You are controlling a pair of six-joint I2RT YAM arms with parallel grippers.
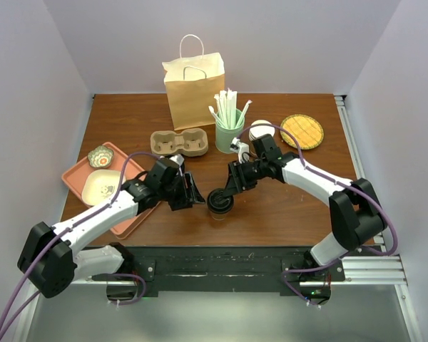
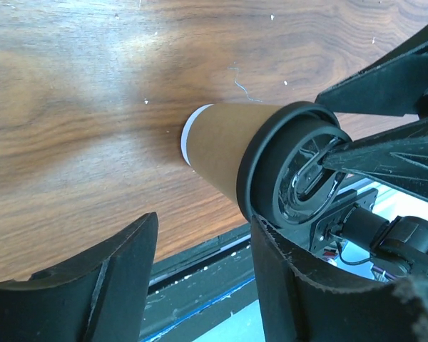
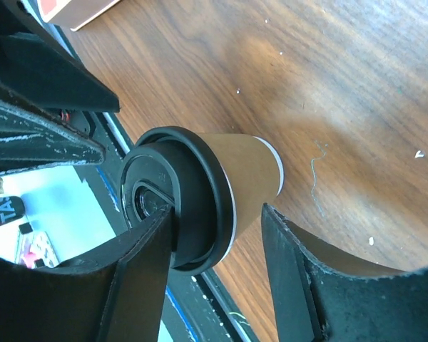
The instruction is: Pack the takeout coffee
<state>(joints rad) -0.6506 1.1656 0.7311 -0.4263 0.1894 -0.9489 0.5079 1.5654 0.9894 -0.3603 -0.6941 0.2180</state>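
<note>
The takeout coffee [image 1: 220,201], a brown paper cup with a black lid, stands upright on the table near the front edge, between the two grippers. My right gripper [image 1: 232,187] is open and straddles the cup's top. In the right wrist view one finger [image 3: 139,274] lies across the lid and the other stands a little off the cup wall [image 3: 246,174]. My left gripper [image 1: 193,193] is open just left of the cup. In the left wrist view the cup [image 2: 228,146] lies beyond the gripper [image 2: 203,221], and its lid rim [image 2: 260,167] is beside the right finger [image 2: 307,285]. Nothing is between those fingers.
A tall brown paper bag [image 1: 194,92] stands at the back. In front of it are a cardboard cup carrier [image 1: 180,142] and a green cup of straws [image 1: 229,132]. A yellow woven plate [image 1: 302,131] lies at the right. A pink tray [image 1: 77,177] with a bowl [image 1: 100,157] and a plate sits at the left.
</note>
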